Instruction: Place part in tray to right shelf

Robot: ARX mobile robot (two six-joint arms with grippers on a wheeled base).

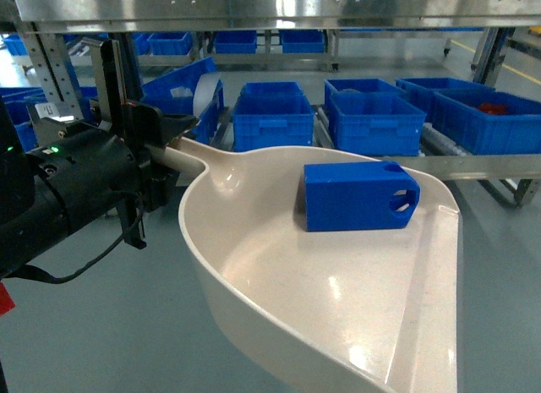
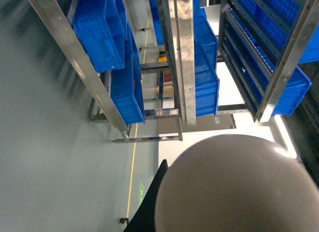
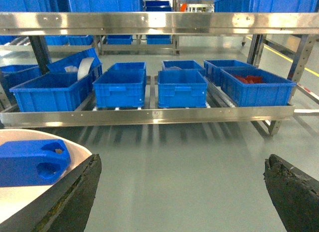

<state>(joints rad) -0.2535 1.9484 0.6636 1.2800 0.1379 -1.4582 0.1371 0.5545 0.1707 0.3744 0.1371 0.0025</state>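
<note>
The left pincer (image 1: pixel 173 148) is clamped on the long handle of the tray (image 1: pixel 279 283), holding the cream scoop out in front of the robot with its flat lip toward the right of the head view. The left wrist view shows only the rounded underside of the scoop and the racks behind it. The part (image 1: pixel 359 196) lies inside the tray, on its side near the back of the bowl, the slotted, chamfered end pointing toward the lip; it appears to rest free, touching nothing but the tray floor.

The right pincer (image 3: pixel 182 192) hangs empty with its dark pads spread wide, just beside the tray's edge, low and in front of the right shelf (image 3: pixel 149 115). That rack stands beyond, well apart from the tray, with its steel front rail and a row of blue crates (image 3: pixel 182 87) on the lower level.

Judging by this, the part is already loaded and the step in hand is carrying it to the shelf. The next move calls for closing the gap to the rack while keeping the tray level, since a tilt toward the open lip could let the block slide out.

No brand, label or writing is legible; a small white tag on the left arm is too small to read.
</note>
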